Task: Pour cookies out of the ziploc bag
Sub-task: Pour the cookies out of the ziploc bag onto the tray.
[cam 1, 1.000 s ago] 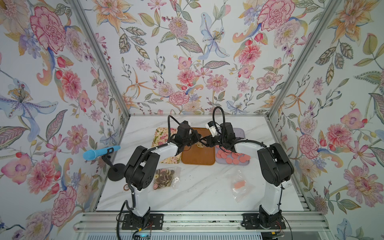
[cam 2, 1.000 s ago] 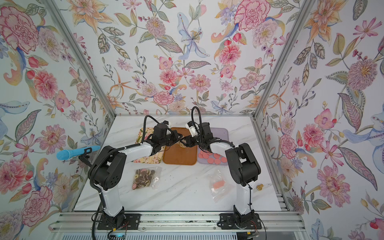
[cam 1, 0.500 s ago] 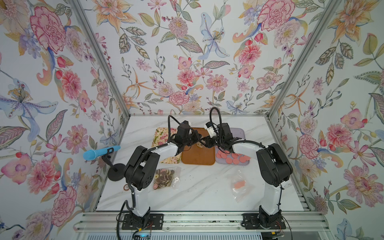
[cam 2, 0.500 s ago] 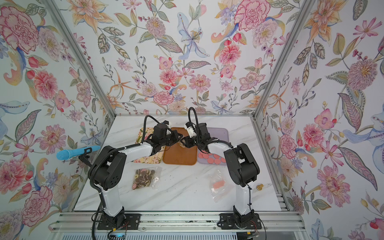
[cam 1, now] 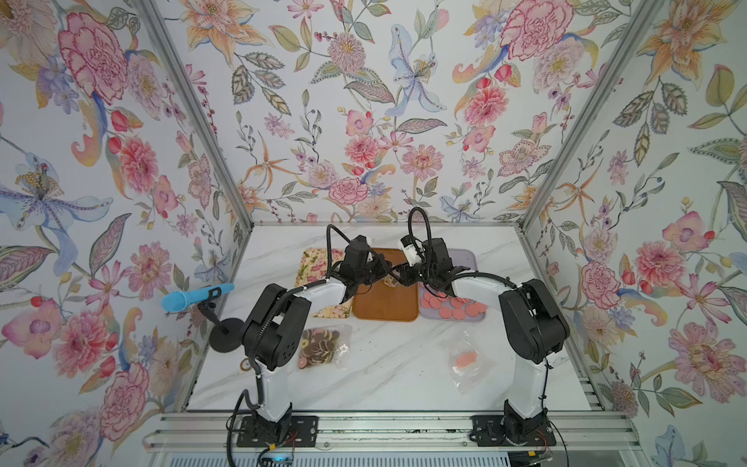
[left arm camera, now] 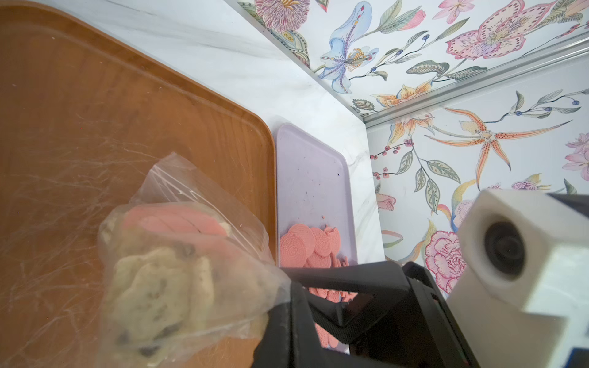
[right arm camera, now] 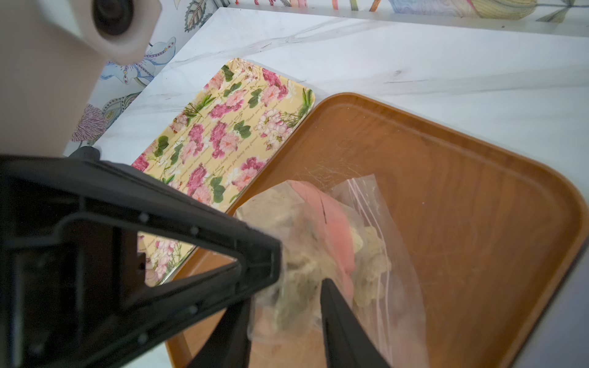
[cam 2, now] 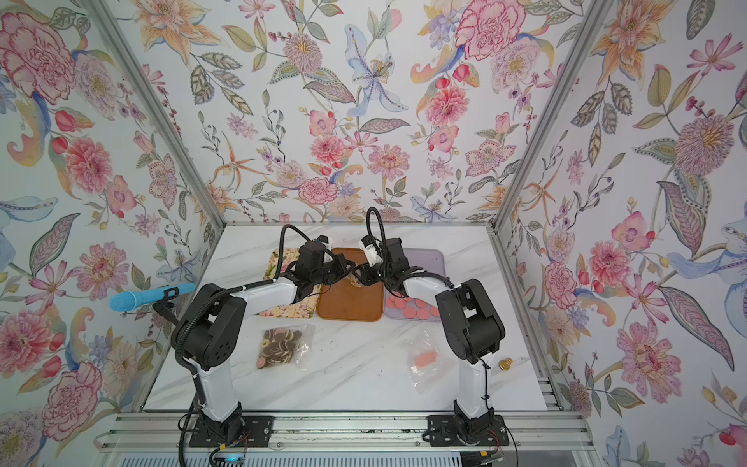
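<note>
Cookies (left arm camera: 159, 286) in ziploc bag (right arm camera: 376, 242), left gripper (right arm camera: 274, 263) clamping it, right gripper (left arm camera: 288, 285) part open at it, unclear from above

At the centre of both top views, the clear plastic ziploc bag (cam 1: 391, 280) (cam 2: 356, 281) is too small to make out and is largely hidden between the left gripper (cam 1: 384, 271) and the right gripper (cam 1: 402, 275). In the left wrist view its cookies (left arm camera: 159, 286) are blurred, and the frame edge cuts off the brown rectangular tray (left arm camera: 95, 95).

Bright, even, diffuse lighting; shadows faint. Top views sharp throughout. Wrist views: close ziploc bag (left arm camera: 178, 270) blurred.
</note>
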You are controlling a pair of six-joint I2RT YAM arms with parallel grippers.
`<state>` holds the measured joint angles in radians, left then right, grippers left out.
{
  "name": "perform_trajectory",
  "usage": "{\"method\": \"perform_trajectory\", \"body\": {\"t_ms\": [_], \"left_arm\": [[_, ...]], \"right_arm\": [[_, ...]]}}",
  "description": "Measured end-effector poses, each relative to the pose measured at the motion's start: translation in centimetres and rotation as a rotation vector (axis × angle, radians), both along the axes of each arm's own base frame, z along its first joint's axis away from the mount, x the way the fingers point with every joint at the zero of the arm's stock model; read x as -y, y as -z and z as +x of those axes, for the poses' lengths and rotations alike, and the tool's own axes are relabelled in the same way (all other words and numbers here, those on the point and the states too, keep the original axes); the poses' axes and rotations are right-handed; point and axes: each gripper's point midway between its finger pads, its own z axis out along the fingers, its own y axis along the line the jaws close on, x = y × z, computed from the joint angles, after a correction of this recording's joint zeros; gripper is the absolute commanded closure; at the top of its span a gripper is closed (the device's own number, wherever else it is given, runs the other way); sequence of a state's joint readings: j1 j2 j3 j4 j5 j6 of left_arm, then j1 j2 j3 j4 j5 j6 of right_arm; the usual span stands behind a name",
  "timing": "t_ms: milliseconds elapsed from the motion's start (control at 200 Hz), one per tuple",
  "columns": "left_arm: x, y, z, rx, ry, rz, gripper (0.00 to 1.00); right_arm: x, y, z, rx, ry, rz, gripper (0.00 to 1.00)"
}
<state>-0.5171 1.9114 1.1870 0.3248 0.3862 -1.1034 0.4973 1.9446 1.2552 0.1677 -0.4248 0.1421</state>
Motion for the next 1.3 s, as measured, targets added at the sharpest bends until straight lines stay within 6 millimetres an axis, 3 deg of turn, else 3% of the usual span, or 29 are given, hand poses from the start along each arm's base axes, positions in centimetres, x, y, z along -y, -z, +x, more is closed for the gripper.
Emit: {"method": "perform_trajectory", "body": {"t_ms": [160,290,430,611,751,996,1131,1301], "left_arm": [[0.0,0.1,-0.1,0.004,0.003,0.005,1.00],[-0.1,0.4,-0.1,0.007,0.008,0.017,1.00],[-0.1,0.9,-0.1,0.004,0.011,0.024,1.00],[0.0,1.1,0.0,0.004,0.013,0.028,1.00],[0.0,1.2,0.0,0.003,0.013,0.029,0.99],[-0.1,1.3,-0.1,0.041,0.040,0.068,0.69],[-1.1,2.0,-0.7,0.063,0.064,0.176,0.64],[-4.4,1.8,-2.7,0.109,0.063,0.371,0.60]], "right_arm": [[0.0,0.0,0.0,-0.005,0.001,-0.001,0.78],[0.0,0.1,-0.1,-0.006,-0.001,-0.004,0.71],[0.1,0.2,-0.1,-0.009,0.002,-0.013,0.77],[0.1,0.2,-0.2,-0.006,0.001,-0.019,1.00],[0.1,0.1,-0.2,-0.005,-0.001,-0.019,1.00],[0.3,0.1,-0.1,-0.009,0.007,-0.016,1.00],[1.3,0.0,0.7,-0.025,0.040,0.002,1.00],[2.5,-0.2,1.5,-0.053,0.073,0.033,1.00]]}}
